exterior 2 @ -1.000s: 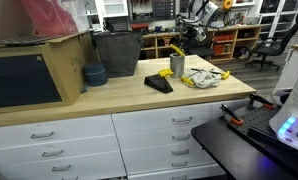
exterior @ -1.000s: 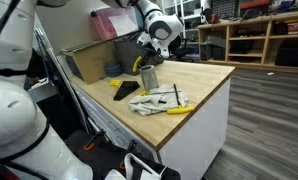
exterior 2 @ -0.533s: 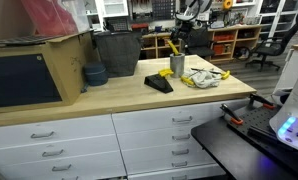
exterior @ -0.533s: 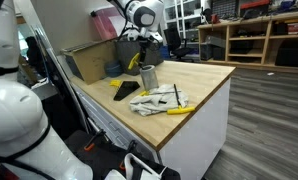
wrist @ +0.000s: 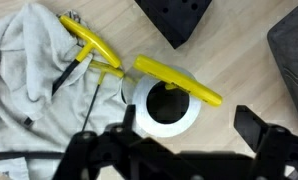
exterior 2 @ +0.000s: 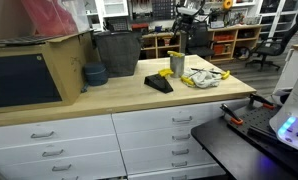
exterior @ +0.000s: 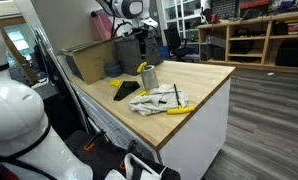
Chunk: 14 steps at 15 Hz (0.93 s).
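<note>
Both exterior views share the workbench [exterior: 204, 78]; wrist view looks down.

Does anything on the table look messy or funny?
A bit. The grey cloth lies crumpled, with yellow-handled tools sprawled across it. Another yellow-handled tool stands tilted in the metal cup, its handle reaching past the rim. Nothing looks spilled or broken.

Bright, even overhead workshop light fills both exterior views, which are small and soft in detail, leaving faint shadows on the counter [exterior: 204, 80]. In the wrist view the dark fingers [wrist: 261, 128] are blurred silhouettes. Between and just beyond them the cup [wrist: 167, 112] glares white under a sharp yellow handle [wrist: 179, 82].
</note>
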Each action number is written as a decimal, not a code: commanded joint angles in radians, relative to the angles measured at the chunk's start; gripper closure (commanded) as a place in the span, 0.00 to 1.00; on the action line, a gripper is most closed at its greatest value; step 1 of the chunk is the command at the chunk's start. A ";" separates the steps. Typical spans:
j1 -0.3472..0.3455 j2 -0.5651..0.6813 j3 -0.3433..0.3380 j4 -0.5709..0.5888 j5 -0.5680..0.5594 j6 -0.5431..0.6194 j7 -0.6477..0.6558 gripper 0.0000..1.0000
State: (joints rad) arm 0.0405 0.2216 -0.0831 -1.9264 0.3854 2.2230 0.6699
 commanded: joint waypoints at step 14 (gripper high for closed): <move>0.012 -0.114 0.062 -0.021 -0.509 -0.203 -0.203 0.00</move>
State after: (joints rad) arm 0.0458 0.1116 -0.0423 -1.9623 -0.0911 2.0544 0.5358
